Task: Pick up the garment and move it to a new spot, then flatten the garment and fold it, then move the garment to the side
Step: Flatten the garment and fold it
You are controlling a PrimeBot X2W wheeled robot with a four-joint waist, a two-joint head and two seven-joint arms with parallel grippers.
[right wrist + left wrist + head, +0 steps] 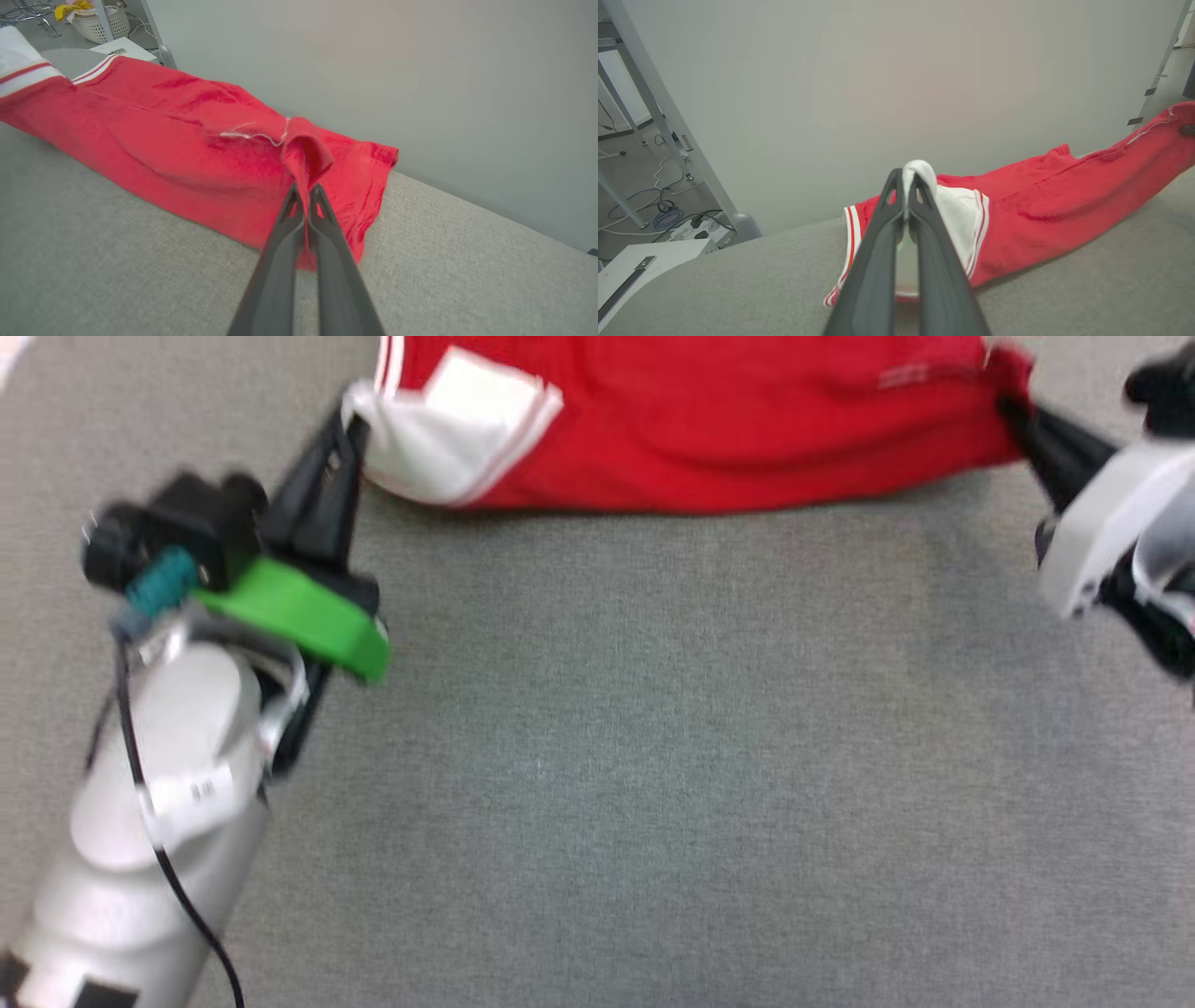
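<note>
Red garment (709, 429) is seen stretched along far side of grey surface (597, 756), near pale wall (896, 70). White sleeve (957, 219) is pinched by left gripper (906, 186), jaws clamped tight. Opposite red edge is held by right gripper (306, 191), jaws likewise closed on cloth.

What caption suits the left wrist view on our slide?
Left gripper shut on the white sleeve of the garment draped along the grey table.
</note>
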